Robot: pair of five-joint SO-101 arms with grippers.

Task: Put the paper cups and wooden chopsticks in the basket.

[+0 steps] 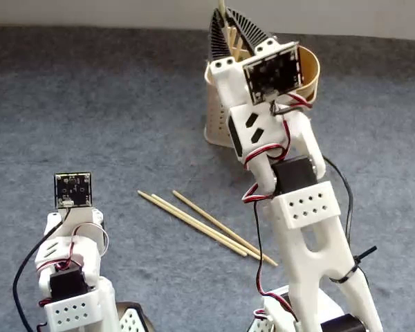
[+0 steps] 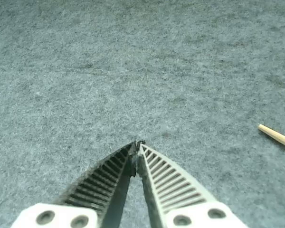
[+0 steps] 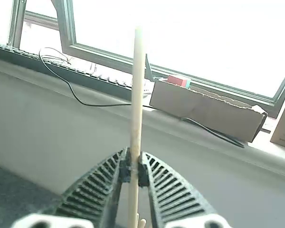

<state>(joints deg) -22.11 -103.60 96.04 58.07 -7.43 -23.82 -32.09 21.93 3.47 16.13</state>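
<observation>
Near the front left corner of the grey felt-covered desk (image 1: 90,104), the left end effector (image 2: 138,145) hangs over bare felt, its two ribbed fingers clenched together on nothing. It looks parked, leaving the work to the other arm.

At the middle of the desk lie three loose pale wooden chopsticks (image 1: 207,225), nearly parallel and slanting toward the front right. They are flat on the felt, well apart from the basket and not yet collected.

Toward the far edge, right of centre, stands a cream slatted plastic basket (image 1: 218,124). A tan paper cup (image 1: 309,72) shows just behind the right arm, seemingly inside the basket. The right end effector (image 3: 134,164) is above the basket, grasping a single wooden chopstick (image 3: 137,95) upright. That hold probably lets the stick drop in end first.
</observation>
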